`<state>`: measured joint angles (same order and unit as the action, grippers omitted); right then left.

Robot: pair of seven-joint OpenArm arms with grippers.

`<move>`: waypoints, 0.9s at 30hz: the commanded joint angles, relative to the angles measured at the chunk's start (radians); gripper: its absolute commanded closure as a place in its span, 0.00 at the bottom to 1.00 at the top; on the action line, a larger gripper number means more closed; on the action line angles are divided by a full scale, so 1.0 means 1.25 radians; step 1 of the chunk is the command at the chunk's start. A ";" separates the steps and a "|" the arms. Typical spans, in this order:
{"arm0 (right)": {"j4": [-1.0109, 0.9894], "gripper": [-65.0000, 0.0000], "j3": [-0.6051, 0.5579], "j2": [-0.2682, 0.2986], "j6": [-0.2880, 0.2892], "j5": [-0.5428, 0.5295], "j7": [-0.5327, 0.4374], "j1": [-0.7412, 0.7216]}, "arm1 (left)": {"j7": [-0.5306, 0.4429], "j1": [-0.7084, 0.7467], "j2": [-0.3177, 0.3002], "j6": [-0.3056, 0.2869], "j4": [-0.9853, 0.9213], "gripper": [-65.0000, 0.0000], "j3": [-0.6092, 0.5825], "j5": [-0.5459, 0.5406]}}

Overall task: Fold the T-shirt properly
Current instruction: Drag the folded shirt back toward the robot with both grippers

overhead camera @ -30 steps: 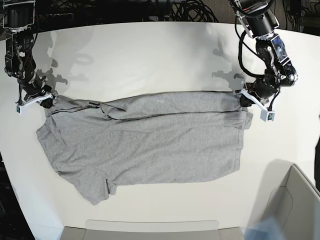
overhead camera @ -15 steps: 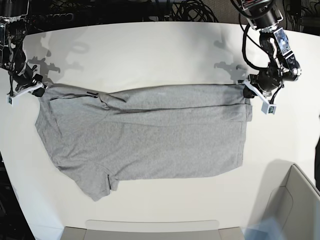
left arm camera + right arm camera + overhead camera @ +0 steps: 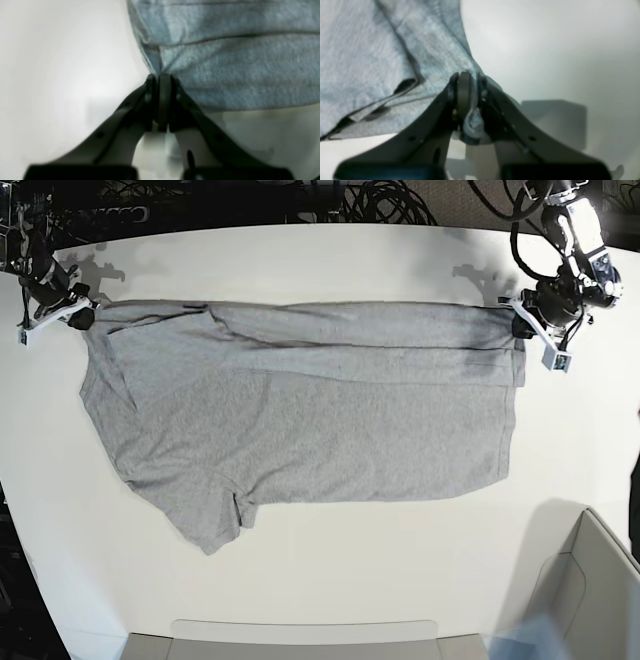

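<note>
The heather-grey T-shirt [image 3: 300,410] lies spread on the white table [image 3: 300,260], its far edge pulled taut between both grippers. My left gripper [image 3: 522,326], on the base view's right, is shut on the shirt's far right corner; the left wrist view shows its fingers [image 3: 160,82] pinching the cloth [image 3: 237,62]. My right gripper [image 3: 80,318], on the base view's left, is shut on the far left corner; the right wrist view shows bunched cloth [image 3: 470,122] between the fingers [image 3: 463,85]. A sleeve [image 3: 205,525] points toward the front left.
A grey bin [image 3: 585,590] stands at the front right corner. A grey tray edge [image 3: 300,635] runs along the front. Black cables [image 3: 380,200] lie beyond the table's far edge.
Both grippers have moved toward the far edge of the table, dragging the shirt's upper edge with them. The shirt has slid away from the front and lies flatter and more stretched.
</note>
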<state>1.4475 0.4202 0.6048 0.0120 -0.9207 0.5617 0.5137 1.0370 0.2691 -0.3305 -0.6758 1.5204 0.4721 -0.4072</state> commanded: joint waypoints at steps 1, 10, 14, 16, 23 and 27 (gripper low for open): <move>0.009 1.00 0.013 0.020 -0.009 0.012 0.010 0.014 | 0.063 0.032 -0.015 -0.018 -0.004 1.00 0.015 0.053; 0.101 1.00 0.014 0.015 -0.008 0.012 0.013 0.109 | 0.063 0.117 -0.017 -0.018 -0.003 1.00 0.062 0.055; 0.106 1.00 0.013 0.015 -0.008 0.015 0.014 0.119 | 0.061 0.146 -0.015 -0.018 -0.003 1.00 0.067 0.055; 0.107 1.00 0.013 0.014 -0.008 0.038 0.014 0.125 | 0.047 0.158 -0.015 -0.018 -0.003 1.00 0.069 0.055; 0.154 1.00 0.014 -0.070 -0.008 0.170 0.015 0.098 | 0.014 0.170 -0.014 -0.018 -0.003 1.00 0.067 0.055; 0.185 0.88 0.018 -0.108 -0.008 0.220 0.016 0.079 | 0.015 0.170 -0.014 -0.018 0.042 0.99 0.067 0.055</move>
<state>1.6661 0.4328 0.4541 -0.0017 -0.6388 0.5869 0.6121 0.9718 0.4595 -0.3458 -0.7074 1.5772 0.5568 -0.4110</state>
